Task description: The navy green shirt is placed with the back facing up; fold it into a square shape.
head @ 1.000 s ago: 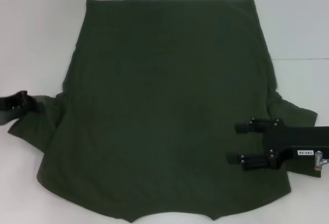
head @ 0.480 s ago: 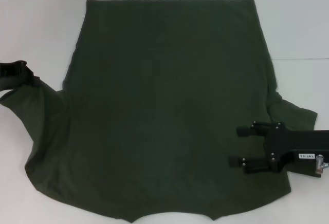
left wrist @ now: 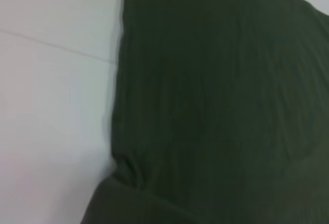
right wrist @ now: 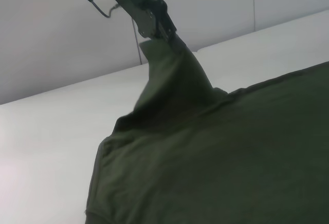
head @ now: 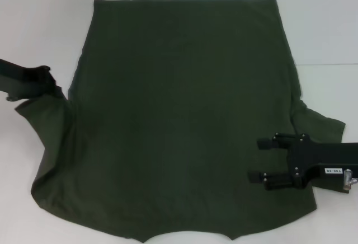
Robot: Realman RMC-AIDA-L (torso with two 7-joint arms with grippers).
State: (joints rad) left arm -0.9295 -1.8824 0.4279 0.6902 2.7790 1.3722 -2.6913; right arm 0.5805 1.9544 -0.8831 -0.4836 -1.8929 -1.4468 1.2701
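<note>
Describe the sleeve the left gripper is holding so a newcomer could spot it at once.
The navy green shirt covers most of the white table. At the edge on the robot's left, the left gripper is shut on the sleeve, lifting it into a peak. The opposite sleeve lies flat beside the open right gripper.

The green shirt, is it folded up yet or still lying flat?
Mostly spread flat. The navy green shirt covers the table unfolded; only one sleeve is lifted, pinched by the left gripper. The right gripper is open over it.
</note>
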